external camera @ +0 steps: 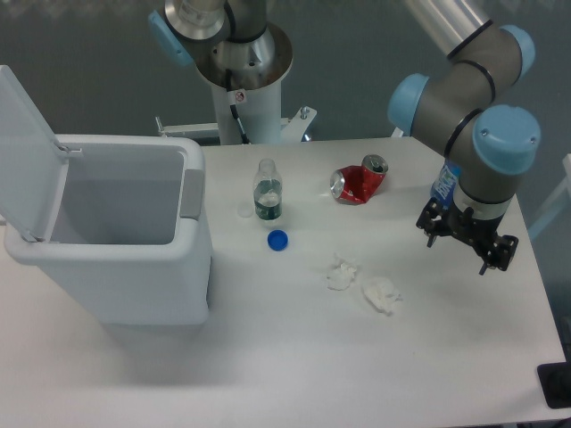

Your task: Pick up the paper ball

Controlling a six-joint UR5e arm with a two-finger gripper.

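On the table [268, 357]: 2 paper wads, the paper ball [382, 295] broader; gripper [467, 241] fingers apart

An open white bin [125, 241] stands at nine o'clock on the table [268, 357]. Near the centre stands a small clear bottle [267, 191], with a blue cap [277, 240] just at its six o'clock. A dented red can [358, 183] lies at the bottle's three o'clock, and a narrow paper wad [340, 274] lies at five o'clock from the cap.

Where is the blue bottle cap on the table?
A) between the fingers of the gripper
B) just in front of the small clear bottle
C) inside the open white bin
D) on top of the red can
B: the blue bottle cap lies on the table directly in front of the small clear bottle, apart from the red can, the bin and the gripper.
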